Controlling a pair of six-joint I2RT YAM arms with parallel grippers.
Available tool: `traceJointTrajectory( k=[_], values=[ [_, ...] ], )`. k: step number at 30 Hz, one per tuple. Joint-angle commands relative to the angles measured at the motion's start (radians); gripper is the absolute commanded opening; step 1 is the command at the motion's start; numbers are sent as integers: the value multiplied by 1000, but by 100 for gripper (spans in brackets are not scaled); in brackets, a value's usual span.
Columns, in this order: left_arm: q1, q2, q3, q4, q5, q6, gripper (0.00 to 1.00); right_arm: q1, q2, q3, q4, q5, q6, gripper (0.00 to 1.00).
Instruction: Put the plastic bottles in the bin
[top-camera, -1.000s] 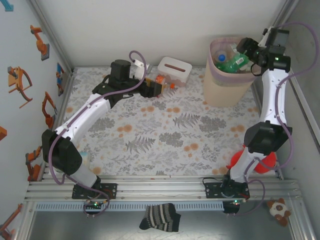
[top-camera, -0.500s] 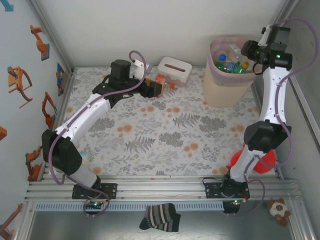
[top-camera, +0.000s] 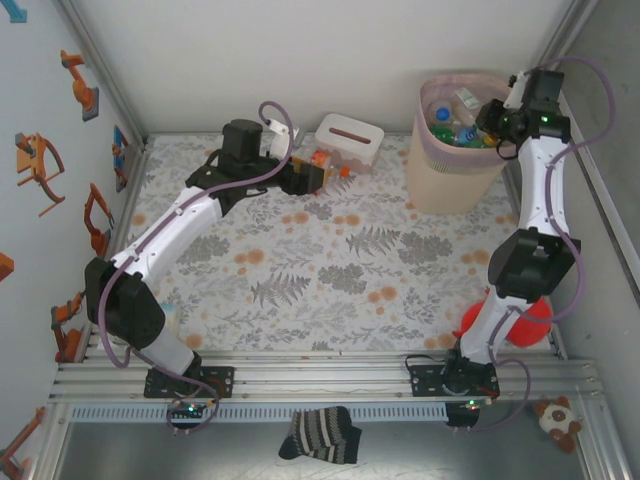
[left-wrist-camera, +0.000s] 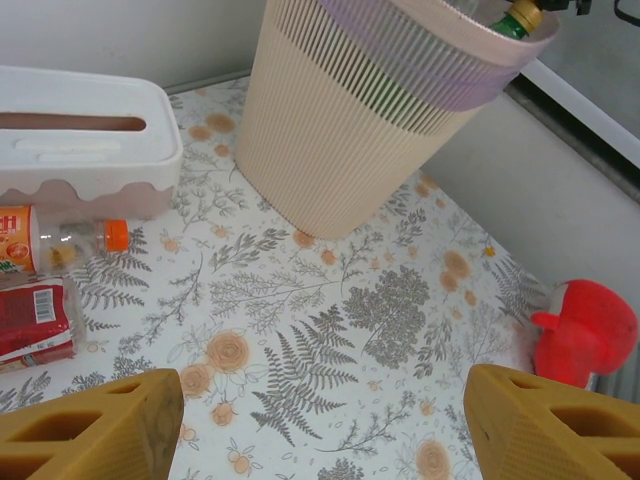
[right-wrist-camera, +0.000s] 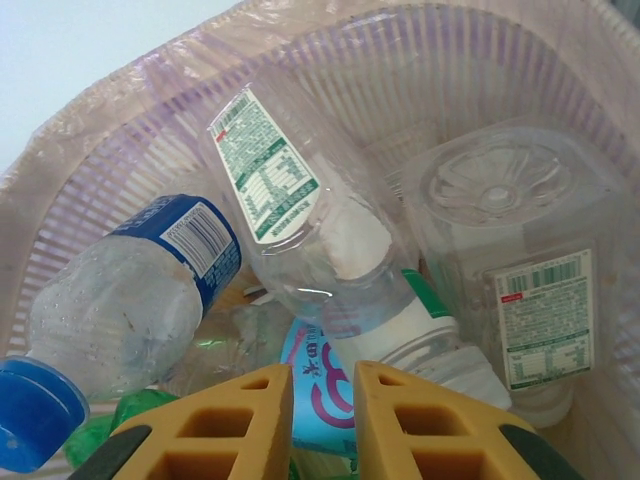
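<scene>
The beige bin (top-camera: 455, 165) with its pink liner stands at the back right and holds several plastic bottles (top-camera: 452, 122). My right gripper (top-camera: 492, 118) hovers over the bin's right rim. In the right wrist view its fingers (right-wrist-camera: 323, 400) are shut with nothing between them, above a blue-capped bottle (right-wrist-camera: 110, 310) and clear bottles (right-wrist-camera: 310, 240). My left gripper (top-camera: 305, 177) is open and empty (left-wrist-camera: 320, 420) at the back centre. Beside it on the table lie an orange-capped bottle (left-wrist-camera: 60, 240) and a red-labelled bottle (left-wrist-camera: 35, 320).
A white tissue box (top-camera: 350, 140) sits against the back wall, just behind the loose bottles. A red plush toy (top-camera: 512, 322) lies by the right arm's base. A striped sock (top-camera: 320, 435) and a small bear (top-camera: 555, 420) lie below the rail.
The green bottle released over the bin by the right gripper has dropped in. That gripper has shut and moved lower over the bin. The left arm has stayed still.
</scene>
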Motion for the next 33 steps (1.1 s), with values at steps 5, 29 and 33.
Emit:
traceJointTrajectory(
  k=[5, 29, 33],
  values=[
    [0, 50, 52, -10, -76, -24, 73, 10, -46, 88, -72, 14, 23, 26],
    [88, 635, 586, -382, -537, -216, 73, 13, -361, -155, -60, -18, 33, 28],
    [75, 673, 646, -416, -733, -398, 79, 14, -388, -201, -44, -19, 38, 28]
  ],
)
